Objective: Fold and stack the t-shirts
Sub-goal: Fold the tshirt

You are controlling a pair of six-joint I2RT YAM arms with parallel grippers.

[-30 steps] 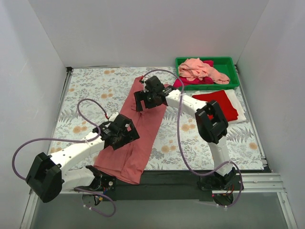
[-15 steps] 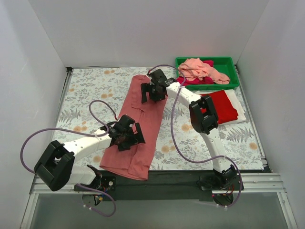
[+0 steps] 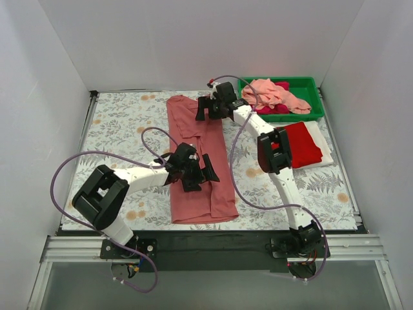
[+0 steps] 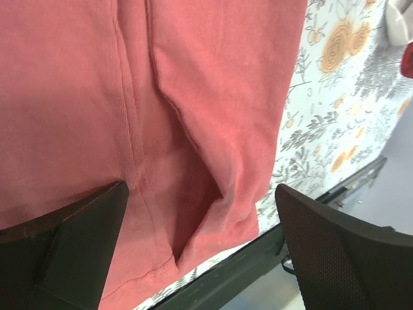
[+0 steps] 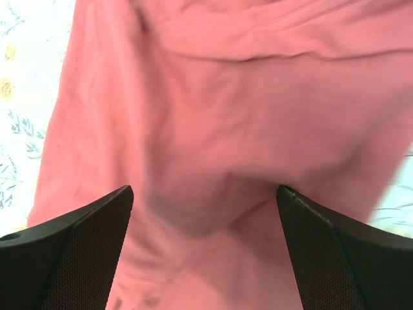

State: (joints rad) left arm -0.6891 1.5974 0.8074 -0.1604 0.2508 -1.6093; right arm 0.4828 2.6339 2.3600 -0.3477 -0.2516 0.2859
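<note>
Top external view: a soft dusty rose t-shirt (image 3: 201,201) lies folded lengthwise on the flower-patterned table (image 3: 116,129), the left gripper (image 3: 195,174) over its middle and the right gripper (image 3: 208,108) at its far end, both with jaws spread open; a shallow pinch could, I judge, drag the fold crooked.

Light: bright, even, from overhead; no glare off the white walls (image 3: 193,39).
Shadows: faint and soft-edged on the table (image 3: 116,123).
Focus: overhead view sharp; dusty rose t-shirt (image 5: 213,97) smeared just ahead of the right gripper (image 5: 205,188).
</note>
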